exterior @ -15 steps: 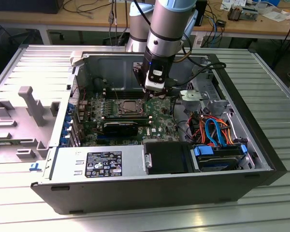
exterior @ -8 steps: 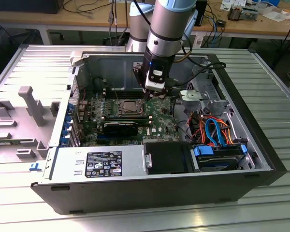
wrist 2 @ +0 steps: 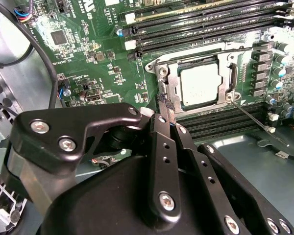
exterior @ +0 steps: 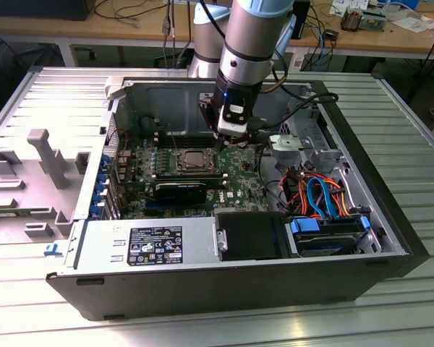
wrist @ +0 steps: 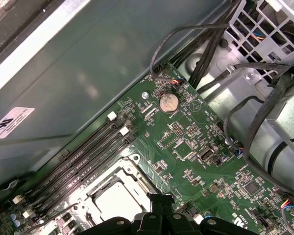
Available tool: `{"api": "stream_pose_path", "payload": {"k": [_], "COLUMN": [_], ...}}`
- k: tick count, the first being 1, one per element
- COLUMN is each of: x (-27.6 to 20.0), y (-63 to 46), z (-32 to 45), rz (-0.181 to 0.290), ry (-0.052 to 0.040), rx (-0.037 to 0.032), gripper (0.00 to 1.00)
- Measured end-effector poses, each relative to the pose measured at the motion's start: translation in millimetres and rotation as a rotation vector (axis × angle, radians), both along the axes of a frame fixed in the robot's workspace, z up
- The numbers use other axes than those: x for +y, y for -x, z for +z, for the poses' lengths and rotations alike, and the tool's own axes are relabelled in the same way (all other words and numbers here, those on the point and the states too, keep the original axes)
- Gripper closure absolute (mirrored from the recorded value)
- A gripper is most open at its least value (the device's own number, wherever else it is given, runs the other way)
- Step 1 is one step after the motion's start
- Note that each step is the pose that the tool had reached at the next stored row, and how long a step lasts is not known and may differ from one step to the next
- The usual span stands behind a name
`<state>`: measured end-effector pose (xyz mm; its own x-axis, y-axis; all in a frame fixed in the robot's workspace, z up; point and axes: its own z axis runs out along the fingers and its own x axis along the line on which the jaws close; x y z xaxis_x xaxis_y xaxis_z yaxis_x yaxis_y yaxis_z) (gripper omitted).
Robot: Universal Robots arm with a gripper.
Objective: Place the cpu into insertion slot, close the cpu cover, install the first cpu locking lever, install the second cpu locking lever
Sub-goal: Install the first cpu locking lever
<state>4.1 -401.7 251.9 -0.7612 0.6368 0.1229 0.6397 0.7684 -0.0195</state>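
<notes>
The cpu (wrist 2: 200, 84) is sitting in the insertion slot (wrist 2: 156, 66), with the cpu cover (wrist 2: 173, 89) lying over its edges. The gripper (wrist 2: 165, 103), fingers pressed together on nothing, is hovering just beside the slot. Black memory slots (wrist 2: 201, 22) are running along two sides of the slot, and a thin locking lever (wrist 2: 252, 116) is sticking out from it.

The cpu (wrist 2: 201, 84) lies in the insertion slot (wrist 2: 159, 68), flanked by memory slots (wrist 2: 201, 23).
</notes>
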Motion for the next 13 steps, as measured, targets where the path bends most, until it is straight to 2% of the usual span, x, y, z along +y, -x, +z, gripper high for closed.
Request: {"api": "stream_pose_path", "payload": {"k": [13], "x": [0.0], "y": [0.0], "z": [0.0], "rz": [0.013], "ry": [0.0000], "rx": [-0.0001], "gripper": [0.89]}}
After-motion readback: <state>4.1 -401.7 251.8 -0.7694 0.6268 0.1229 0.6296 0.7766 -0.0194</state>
